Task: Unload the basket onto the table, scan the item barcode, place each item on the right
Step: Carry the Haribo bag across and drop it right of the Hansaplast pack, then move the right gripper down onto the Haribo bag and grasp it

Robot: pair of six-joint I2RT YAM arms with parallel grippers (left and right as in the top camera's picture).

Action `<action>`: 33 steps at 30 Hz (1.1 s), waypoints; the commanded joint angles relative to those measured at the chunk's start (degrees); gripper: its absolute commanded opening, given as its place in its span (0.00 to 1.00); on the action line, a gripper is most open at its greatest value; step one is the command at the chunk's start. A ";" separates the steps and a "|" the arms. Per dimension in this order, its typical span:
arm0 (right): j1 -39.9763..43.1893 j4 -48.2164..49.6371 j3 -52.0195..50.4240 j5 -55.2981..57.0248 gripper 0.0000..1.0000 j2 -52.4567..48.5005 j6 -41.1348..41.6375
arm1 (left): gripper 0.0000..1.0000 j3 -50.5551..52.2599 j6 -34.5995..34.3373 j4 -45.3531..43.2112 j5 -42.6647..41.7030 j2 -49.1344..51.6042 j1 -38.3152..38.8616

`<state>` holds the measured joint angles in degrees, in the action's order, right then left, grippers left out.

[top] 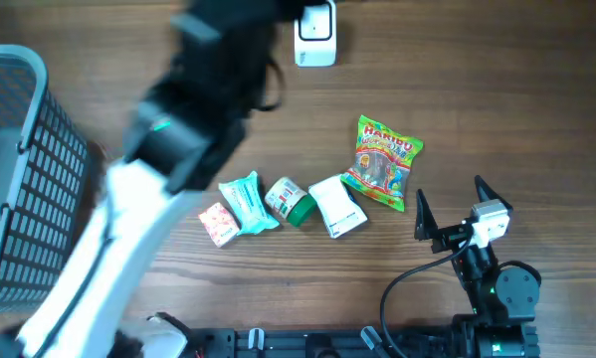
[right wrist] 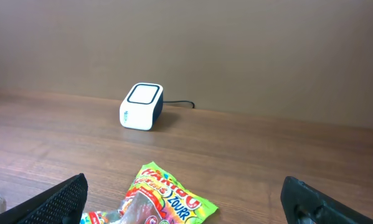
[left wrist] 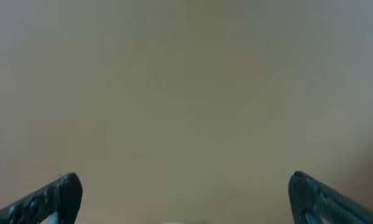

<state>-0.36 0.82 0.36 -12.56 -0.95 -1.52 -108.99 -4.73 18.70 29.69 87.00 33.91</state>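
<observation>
The white barcode scanner [top: 315,38] stands at the back of the table, also in the right wrist view [right wrist: 141,106]. A row of items lies mid-table: a Haribo bag [top: 382,162] [right wrist: 167,196], a white box [top: 337,206], a green can [top: 289,201], a teal packet [top: 248,204] and a pink packet [top: 218,224]. My left arm [top: 193,119] is raised high and blurred over the left side. Its gripper [left wrist: 186,190] is open with nothing between the fingers, facing a plain beige wall. My right gripper [top: 449,209] [right wrist: 186,193] is open and low, just right of the Haribo bag.
A grey wire basket [top: 19,169] fills the left edge of the table. The scanner's cable [right wrist: 180,104] runs along the back. Bare wood lies between the item row and the scanner.
</observation>
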 commanded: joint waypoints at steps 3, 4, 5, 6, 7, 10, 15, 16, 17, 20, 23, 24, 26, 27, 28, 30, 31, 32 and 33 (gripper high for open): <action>-0.37 0.04 -0.07 0.39 1.00 -0.07 22.03 | 1.00 -2.05 15.26 -0.70 8.81 -7.89 -8.02; -0.37 -0.07 -0.04 1.20 1.00 -0.52 28.96 | 1.00 -2.05 15.28 0.20 9.53 -9.14 -9.27; -0.39 -0.04 -0.04 -0.15 1.00 -1.40 35.87 | 1.00 -2.05 15.28 1.53 9.66 -10.12 -10.21; -0.39 0.02 -0.04 -0.70 1.00 -2.10 38.91 | 1.00 -2.05 15.28 3.06 9.66 -11.06 -10.93; -0.39 0.02 -0.04 -0.79 1.00 -3.34 42.64 | 1.00 -2.05 15.32 4.92 9.66 -11.87 -11.45; -0.39 0.79 -0.04 -5.16 1.00 -7.85 57.24 | 1.00 -1.99 15.47 11.78 9.46 -14.45 -12.44; -0.39 -6.60 6.23 -13.64 0.99 -15.43 43.60 | 1.00 -1.90 11.80 17.81 -0.17 -20.17 -12.61; -0.39 -10.95 9.14 -11.80 0.99 -17.38 41.46 | 1.00 -1.84 11.80 18.95 -2.80 -21.49 -12.61; -0.39 -15.52 12.85 -9.60 0.99 -19.91 39.60 | 1.00 -1.68 11.80 20.02 -5.27 -22.97 -12.61; -0.39 -26.21 28.50 -5.14 0.99 -31.30 31.89 | 1.00 0.94 11.85 21.40 -10.10 -29.35 -12.61; -0.79 -32.85 44.00 -1.31 0.99 -43.85 24.61 | 1.00 5.75 12.02 19.50 -11.28 -35.17 -13.29; -1.20 -34.86 48.17 -0.17 1.00 -47.56 22.91 | 1.00 7.69 12.02 18.49 -11.28 -37.18 -13.81; -2.56 -40.72 57.64 -0.37 0.99 -56.65 21.20 | 1.00 12.85 12.02 15.78 -11.28 -41.81 -15.54; -3.19 -43.12 61.51 -2.86 1.00 -60.74 21.18 | 1.00 15.65 12.02 14.27 -11.28 -44.22 -16.65; -3.52 -44.76 63.98 -5.46 1.00 -63.63 21.22 | 1.00 18.08 12.02 12.76 -11.28 -46.36 -17.68; -3.58 -45.79 66.40 -10.51 1.00 -68.24 21.20 | 1.00 22.84 12.02 9.64 -11.28 -50.80 -19.87; -3.58 -44.57 66.42 -12.66 1.00 -70.66 22.60 | 1.00 25.51 12.02 7.85 -11.30 -53.68 -21.29; -3.61 -43.23 66.42 -12.81 1.00 -73.05 23.78 | 1.00 28.00 12.02 6.12 -11.30 -56.72 -22.69; -3.78 -42.40 66.42 -12.61 1.00 -75.49 23.69 | 1.00 30.29 12.02 4.42 -11.37 -60.08 -23.91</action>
<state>-3.73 -43.03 65.65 -21.04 -71.24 22.00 -84.27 7.64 26.57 19.33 34.89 13.43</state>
